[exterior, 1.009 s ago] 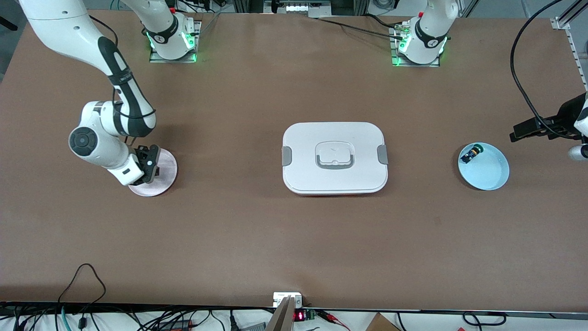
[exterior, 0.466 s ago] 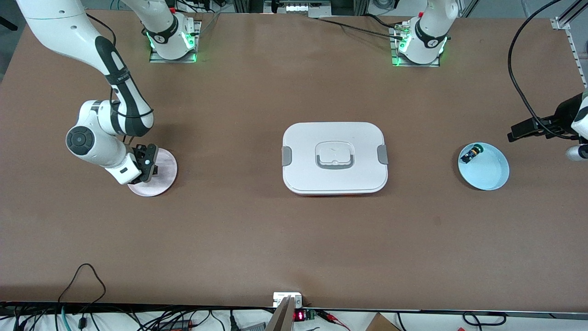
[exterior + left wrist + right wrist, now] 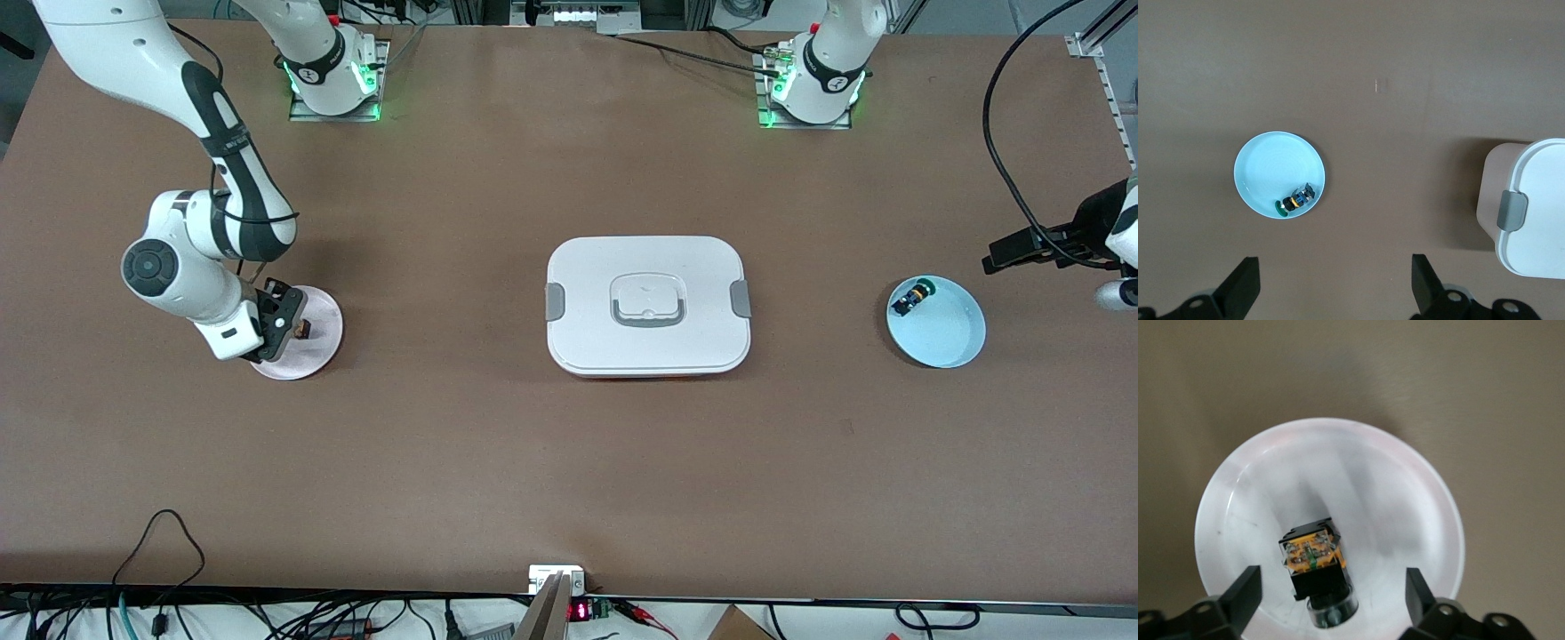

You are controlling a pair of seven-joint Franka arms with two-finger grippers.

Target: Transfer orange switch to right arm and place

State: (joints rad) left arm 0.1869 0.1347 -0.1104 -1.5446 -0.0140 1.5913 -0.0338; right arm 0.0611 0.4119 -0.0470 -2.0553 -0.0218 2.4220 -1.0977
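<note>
The brown table carries a white lidded container at its middle, between the two grippers and well apart from both. Under the right gripper lies a pale pink plate, and the orange switch rests on that plate, between the spread fingers and touching neither. The left gripper hangs with its fingers wide apart and empty, over bare table just beside a light blue plate. On that plate's rim area sits a small black part with a green cap
</note>
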